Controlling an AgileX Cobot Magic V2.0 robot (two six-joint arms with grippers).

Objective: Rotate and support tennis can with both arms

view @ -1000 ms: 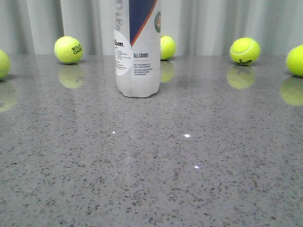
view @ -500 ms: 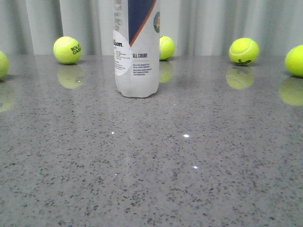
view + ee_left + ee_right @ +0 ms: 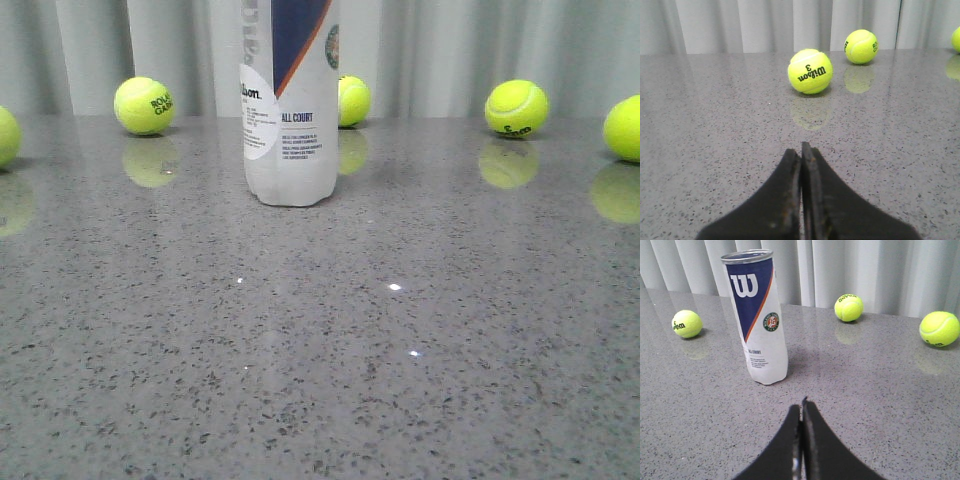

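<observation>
The tennis can (image 3: 290,100) stands upright on the table (image 3: 320,340), left of centre toward the back. One ball (image 3: 352,100) sits just behind its right side. Another ball (image 3: 144,105) lies well to its left, a further one (image 3: 6,136) at the left edge. Off to the right rest two more balls (image 3: 516,108) (image 3: 622,128), along the curtain (image 3: 450,50) behind the table.

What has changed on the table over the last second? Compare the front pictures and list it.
Nothing visibly changed. The tennis can stands upright in the same spot on the table, its label facing the same way, and the tennis balls along the back lie where they were. No arm has entered the front view. Both the left gripper and the right gripper are shut and hold nothing, clear of the can.
</observation>
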